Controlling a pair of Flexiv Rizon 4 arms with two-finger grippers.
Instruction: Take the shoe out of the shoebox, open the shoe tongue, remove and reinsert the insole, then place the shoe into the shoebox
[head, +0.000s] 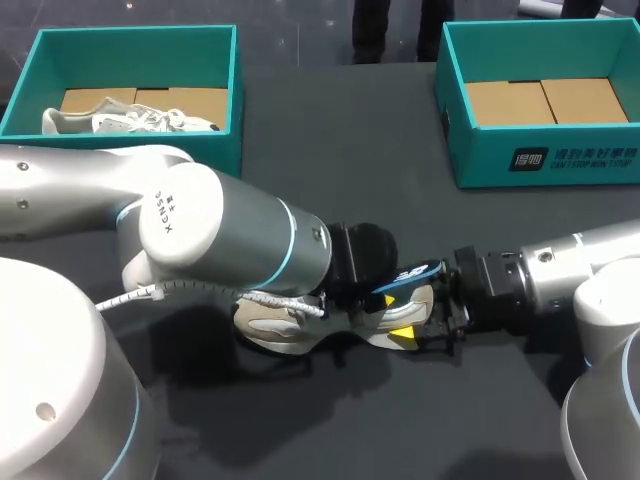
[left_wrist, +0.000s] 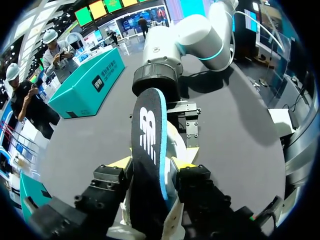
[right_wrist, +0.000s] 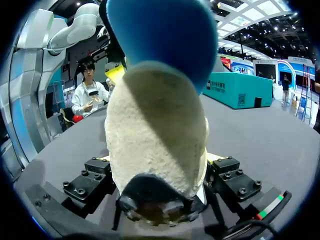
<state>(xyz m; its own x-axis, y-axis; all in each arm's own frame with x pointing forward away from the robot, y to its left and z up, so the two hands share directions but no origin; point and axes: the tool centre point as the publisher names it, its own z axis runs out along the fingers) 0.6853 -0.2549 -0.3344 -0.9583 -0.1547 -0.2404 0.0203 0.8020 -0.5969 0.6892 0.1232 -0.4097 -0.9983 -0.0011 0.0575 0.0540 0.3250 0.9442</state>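
Teal is the left box (head: 234, 110) at the far left corner of the table (head: 330, 140), and a second shoe (head: 130, 122), white, lies inside it, away from the work. My left arm (head: 220, 235) comes in from the left side and reaches past the middle, toward the near edge of the table. Under its wrist the shoe (head: 290, 325) lies on the table with its sole down, well apart from both boxes. The left gripper (left_wrist: 152, 165) is clamped on the dark insole (left_wrist: 147, 145), which has a blue edge; one yellow tip presses each side, and most of the insole's length sticks out ahead of the fingers, toward my other arm. The right gripper (right_wrist: 159, 165) has its jaws closed against both sides of the fleecy end of the shoe. I judge that it steadies the shoe there so the insole can slide without dragging it. The right box (head: 545, 160) at the far right corner holds only its cardboard bottom, so probably the shoe goes into this one later.
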